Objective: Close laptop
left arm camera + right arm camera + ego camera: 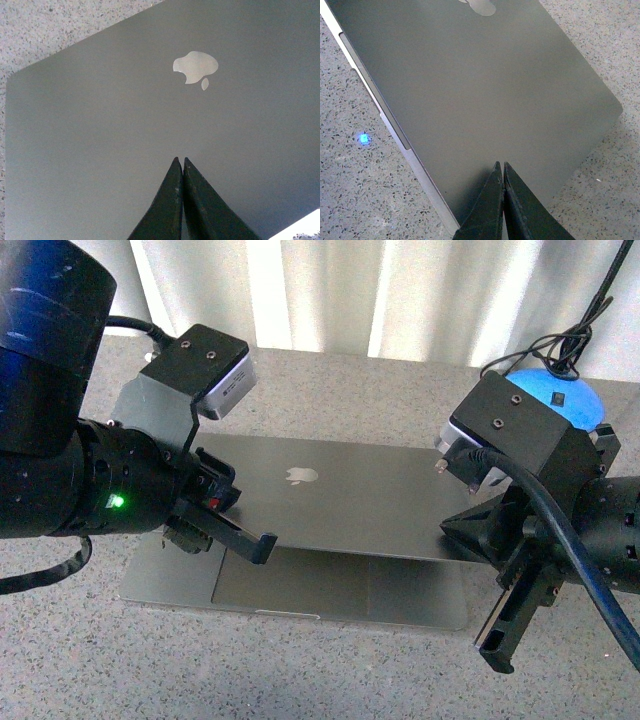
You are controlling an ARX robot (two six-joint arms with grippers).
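Speckled grey stone bench is seen under everything, with pale curtains hung behind it. A blue round thing with a black cable is parked back beyond the right gripper. Both sets of jaws are pressed together, tip to tip. The laptop is found right beneath them, lid tipped low over its base and not fully shut yet. Only branding spotted: a pale apple logo just ahead of the left gripper.
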